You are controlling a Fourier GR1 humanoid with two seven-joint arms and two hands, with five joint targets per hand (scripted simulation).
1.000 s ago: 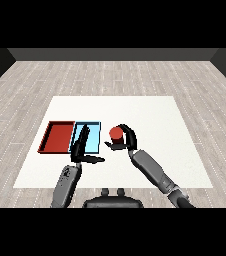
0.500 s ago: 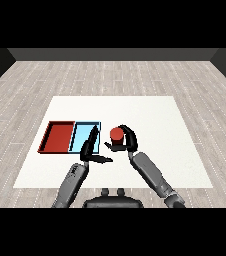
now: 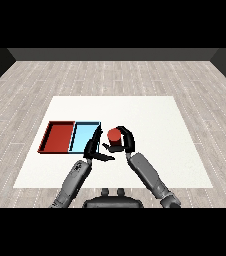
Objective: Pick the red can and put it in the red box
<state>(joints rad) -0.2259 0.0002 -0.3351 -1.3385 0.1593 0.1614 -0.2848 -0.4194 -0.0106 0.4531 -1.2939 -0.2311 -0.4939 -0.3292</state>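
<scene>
The red can is held just right of the light blue tray, with my right hand curled round it from the right. The can appears a little above the white table. The red tray lies at the left end, touching the blue one. My left hand hovers over the blue tray's near right corner with straight fingers, its thumb pointing right toward the can, holding nothing.
The two trays sit side by side on the left half of the table. Wide white table surface stretches behind and to the right of the hands. Wooden floor surrounds the table.
My right hand has carried the red can slightly left, nearer the blue tray. The left hand has moved right and forward toward the can.
</scene>
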